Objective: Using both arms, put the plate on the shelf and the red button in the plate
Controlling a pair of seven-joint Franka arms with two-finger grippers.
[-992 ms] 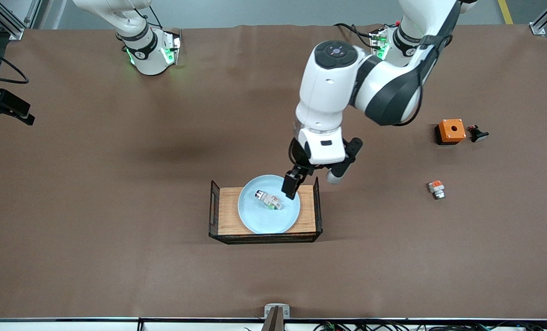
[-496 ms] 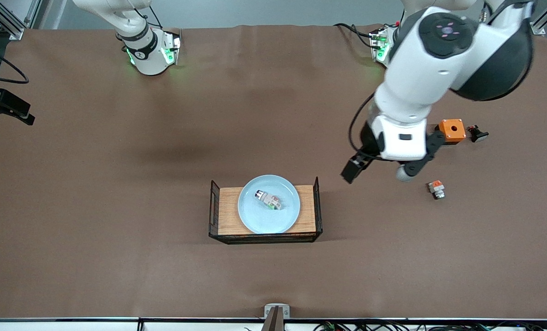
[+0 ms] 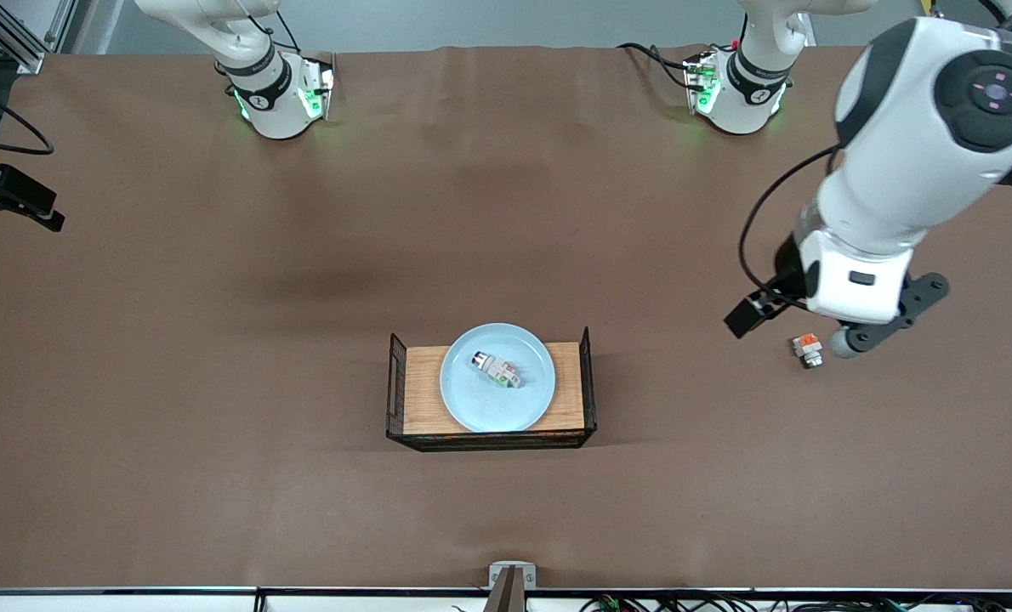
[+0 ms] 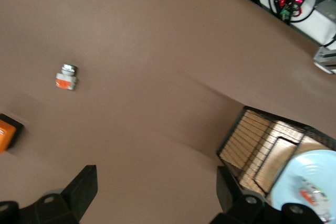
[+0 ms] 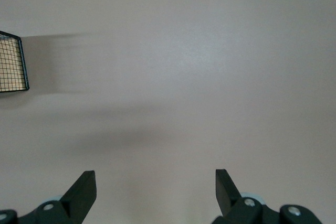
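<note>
The pale light-blue plate (image 3: 482, 403) sits on a wooden tray (image 3: 425, 382) with black mesh ends, in the middle of the table. The red button (image 3: 496, 370) lies on the plate, its dark cap pointing toward the right arm's end. My left gripper (image 3: 754, 318) hangs open and empty over bare table, between the tray and a small white part. In the left wrist view its open gripper (image 4: 156, 192) frames bare table, with the plate (image 4: 307, 174) and the button (image 4: 311, 195) at the edge. My right gripper (image 5: 156, 187) is open, empty and waiting over bare table.
A small white part with an orange top (image 3: 807, 348) lies just beside the left hand and shows in the left wrist view (image 4: 66, 76). The orange box (image 4: 5, 134) shows only at the edge of the left wrist view. A mesh corner of the tray (image 5: 13, 64) shows in the right wrist view.
My left arm has swung away from over the plate toward its own end of the table, gripper open and empty. The button stays on the plate. The right arm has not moved.
</note>
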